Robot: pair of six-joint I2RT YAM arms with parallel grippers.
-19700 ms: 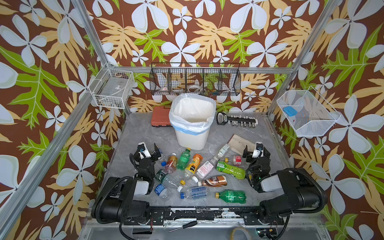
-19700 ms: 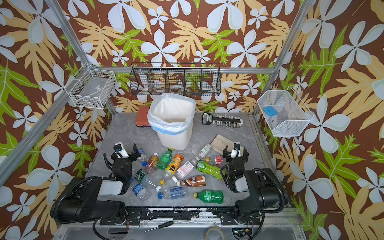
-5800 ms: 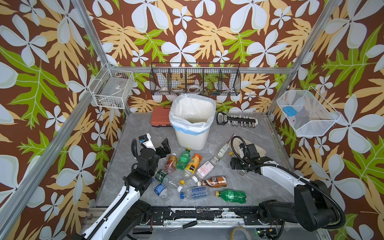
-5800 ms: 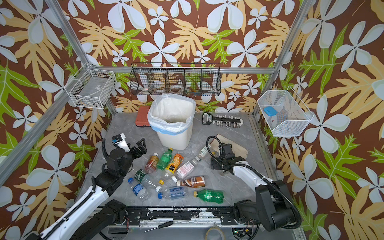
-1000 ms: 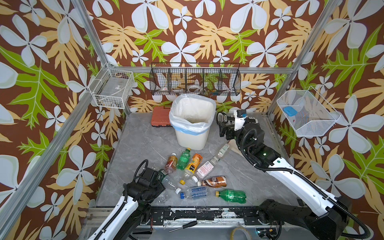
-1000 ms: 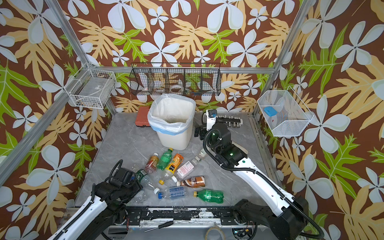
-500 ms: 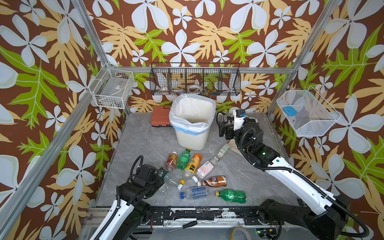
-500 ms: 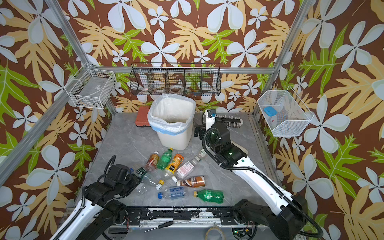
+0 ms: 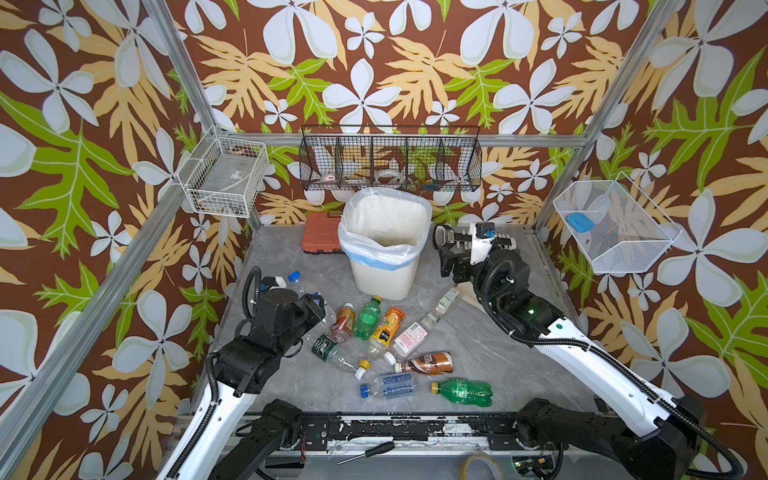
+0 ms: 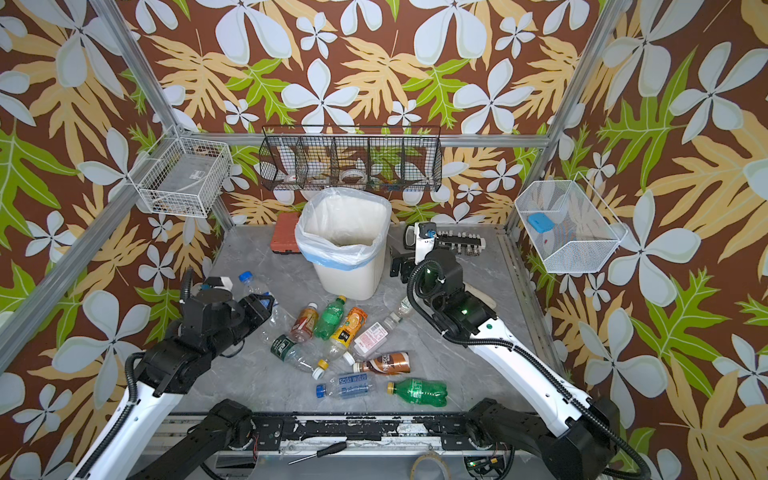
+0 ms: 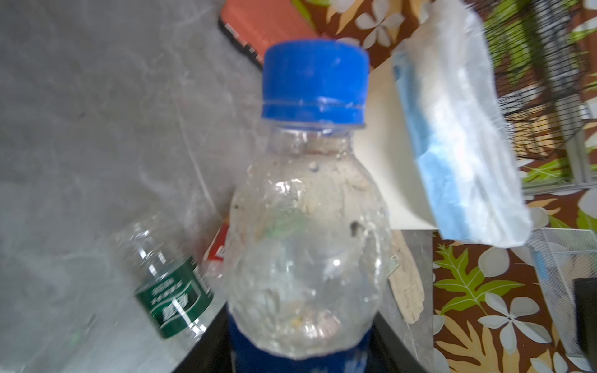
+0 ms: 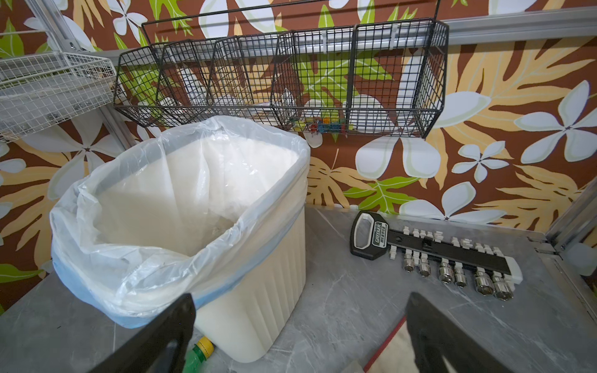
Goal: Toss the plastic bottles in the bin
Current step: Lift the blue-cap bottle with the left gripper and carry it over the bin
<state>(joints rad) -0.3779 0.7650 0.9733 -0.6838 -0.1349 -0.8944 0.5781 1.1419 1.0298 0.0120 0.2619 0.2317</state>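
My left gripper (image 9: 311,300) (image 11: 298,350) is shut on a clear plastic bottle (image 11: 307,232) with a blue cap (image 9: 294,276) and blue label. It holds the bottle above the table, left of the bin (image 9: 384,278). The bin is white, lined with a white-and-blue bag (image 11: 458,135), and stands at the back centre in both top views (image 10: 347,276). Several more plastic bottles (image 9: 376,332) lie in a cluster in front of it. My right gripper (image 9: 451,255) (image 12: 297,326) is open and empty, raised just right of the bin (image 12: 258,290).
An orange case (image 9: 322,239) lies behind the bin on the left. A socket rail (image 12: 436,250) lies behind it on the right, and a beige glove (image 10: 478,293) lies under the right arm. Wire baskets (image 9: 388,164) hang on the walls. A screwdriver (image 9: 365,452) lies on the front rail.
My left gripper closed on the blue-capped bottle near the front left. It lifted the bottle up and back toward the bin. The right arm rose to beside the bin.
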